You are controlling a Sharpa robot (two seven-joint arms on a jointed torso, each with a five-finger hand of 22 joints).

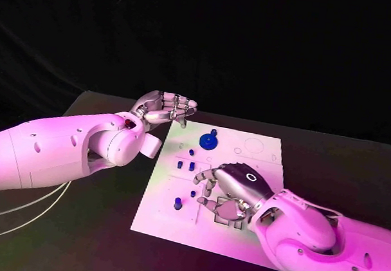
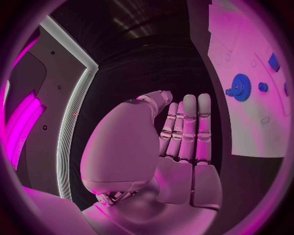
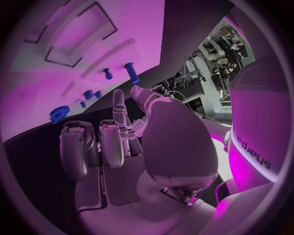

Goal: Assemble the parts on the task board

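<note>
Centrally on the black table (image 1: 84, 228), the white task board (image 1: 254, 155), with a blue gear-like part (image 1: 209, 139) toward its twelve o'clock end and smaller blue parts (image 1: 178, 203) scattered down toward seven o'clock. Over the board's six o'clock half, the right hand (image 1: 230, 192), some fingers curled and others out straight, nothing held between them. Off the board's eleven o'clock corner and above the table, the left hand (image 1: 165, 110), fingers straight and pressed side by side, holding nothing.
</note>
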